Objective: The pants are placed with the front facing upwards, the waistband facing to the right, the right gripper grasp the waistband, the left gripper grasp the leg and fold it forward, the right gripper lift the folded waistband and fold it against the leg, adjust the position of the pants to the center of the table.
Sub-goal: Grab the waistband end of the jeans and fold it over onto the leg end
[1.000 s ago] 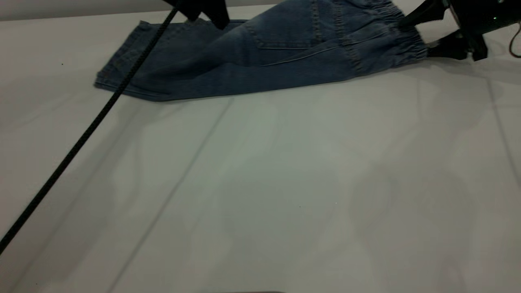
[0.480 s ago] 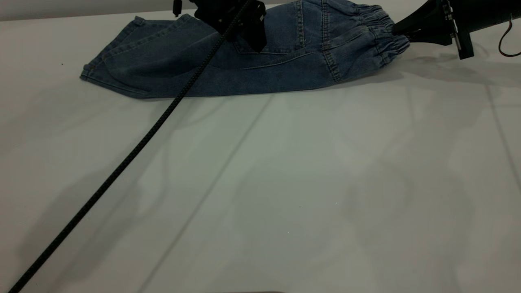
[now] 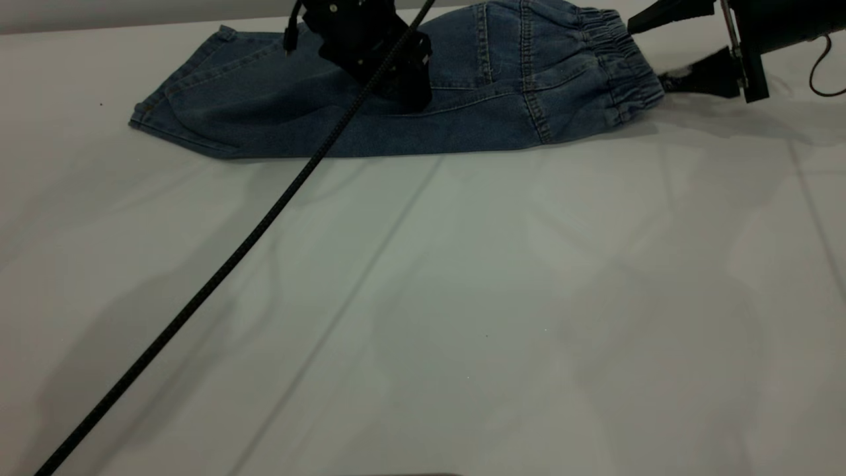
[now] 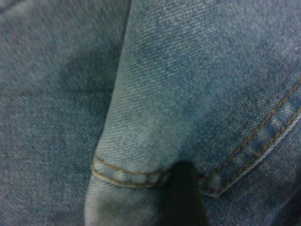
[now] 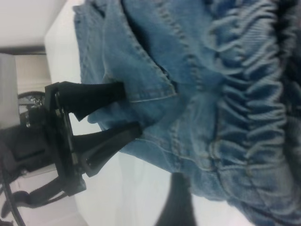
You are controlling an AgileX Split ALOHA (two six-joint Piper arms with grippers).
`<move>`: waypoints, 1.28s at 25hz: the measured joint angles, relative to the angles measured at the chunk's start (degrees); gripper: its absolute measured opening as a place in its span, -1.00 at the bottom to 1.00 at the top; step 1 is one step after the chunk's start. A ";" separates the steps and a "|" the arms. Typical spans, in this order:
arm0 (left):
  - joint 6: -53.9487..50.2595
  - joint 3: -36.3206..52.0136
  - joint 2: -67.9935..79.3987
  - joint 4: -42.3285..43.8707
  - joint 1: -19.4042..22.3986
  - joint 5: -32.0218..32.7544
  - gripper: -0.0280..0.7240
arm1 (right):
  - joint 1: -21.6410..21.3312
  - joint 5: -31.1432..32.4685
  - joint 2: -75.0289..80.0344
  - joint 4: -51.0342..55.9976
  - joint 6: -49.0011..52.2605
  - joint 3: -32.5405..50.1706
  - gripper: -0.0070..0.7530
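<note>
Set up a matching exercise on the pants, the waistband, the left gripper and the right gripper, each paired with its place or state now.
Things:
1. pants
2. waistband
3. left gripper
4. right gripper

Places or states:
A. open, at the pants' right end
B. lying folded lengthwise at the table's far side
C. down on the pants' middle
D. gathered band at the pants' right end

Pairs: 1-B, 2-D, 3-C, 4-A

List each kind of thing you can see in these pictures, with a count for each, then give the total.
Pants: 1, blue denim, lying folded
Grippers: 2, the left gripper down on the pants, the right gripper open at the waistband
Braided cable: 1, black
Table: 1, white
Total: 5
</note>
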 joint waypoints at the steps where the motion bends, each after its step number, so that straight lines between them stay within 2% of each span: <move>1: -0.31 0.00 0.05 0.10 0.00 -0.01 0.53 | -0.14 -0.12 0.00 -1.07 1.50 0.00 0.53; 7: -1.02 0.00 0.05 0.41 0.00 -0.01 0.53 | -2.49 0.72 0.00 -13.11 12.76 -0.87 0.56; 11: -1.02 0.00 0.05 0.46 0.00 -0.01 0.53 | -1.60 2.31 0.00 -15.70 14.64 -1.08 0.55; 17: -1.02 0.00 0.05 0.46 0.00 0.01 0.53 | 2.45 -2.47 0.00 -11.59 11.64 -1.08 0.54; 21: -1.08 0.00 0.05 0.46 0.00 0.20 0.53 | 3.09 -6.16 0.00 -6.28 7.22 -1.08 0.54; 25: -1.08 0.00 0.05 0.46 0.00 0.20 0.53 | 3.09 -7.04 0.00 1.66 1.21 -1.08 0.52; 27: -1.08 0.00 0.05 0.46 0.00 0.22 0.53 | 3.09 -6.81 0.00 3.15 -0.25 -1.08 0.41; 29: -1.08 0.00 0.05 0.46 0.00 0.22 0.53 | 3.35 -6.04 0.00 3.22 -1.02 -1.08 0.22; 32: -1.11 0.00 0.05 0.46 0.00 0.33 0.53 | 4.35 -4.13 0.00 3.21 -2.58 -1.08 -0.22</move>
